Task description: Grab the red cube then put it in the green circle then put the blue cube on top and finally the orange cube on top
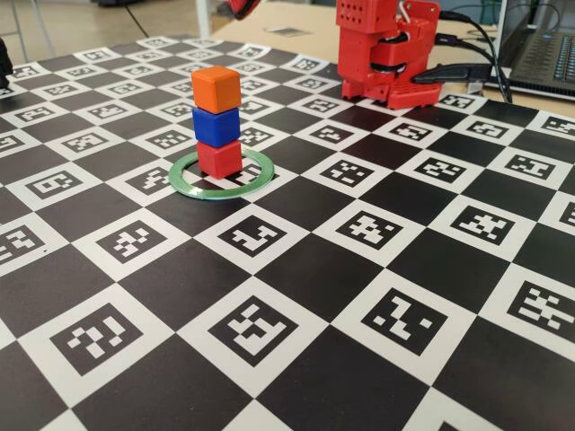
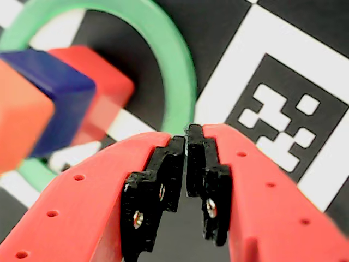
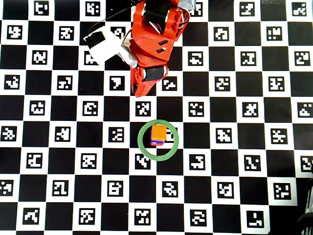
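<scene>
With red cube (image 1: pixel 220 158), blue cube (image 1: pixel 216 125) and orange cube (image 1: pixel 216 88) stacked inside the green circle (image 1: pixel 190 186), my gripper (image 2: pixel 187 143) is closed and empty; next, I judge, only retreat remains.

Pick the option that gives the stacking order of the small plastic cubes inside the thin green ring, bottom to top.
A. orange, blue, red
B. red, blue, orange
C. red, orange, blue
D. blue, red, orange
B: in the fixed view the small red plastic cube sits inside the thin green ring, the blue cube on it, the orange cube on top.
</scene>
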`<act>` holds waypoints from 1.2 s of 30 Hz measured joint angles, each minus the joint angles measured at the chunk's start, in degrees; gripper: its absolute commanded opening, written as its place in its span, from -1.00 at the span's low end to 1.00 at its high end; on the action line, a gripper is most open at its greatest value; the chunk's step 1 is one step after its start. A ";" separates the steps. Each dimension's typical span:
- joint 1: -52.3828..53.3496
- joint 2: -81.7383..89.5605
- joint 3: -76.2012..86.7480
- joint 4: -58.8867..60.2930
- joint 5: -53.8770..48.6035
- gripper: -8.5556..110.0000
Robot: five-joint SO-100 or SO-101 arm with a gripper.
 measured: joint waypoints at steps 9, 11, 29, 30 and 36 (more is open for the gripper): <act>-6.42 11.95 15.29 0.00 -10.37 -0.95; -7.91 14.68 19.42 0.00 -13.27 -0.95; -15.29 29.00 36.21 5.89 -31.64 -0.94; -15.29 29.79 36.21 6.50 -32.08 -0.94; -15.29 32.43 36.21 9.76 -34.45 -0.95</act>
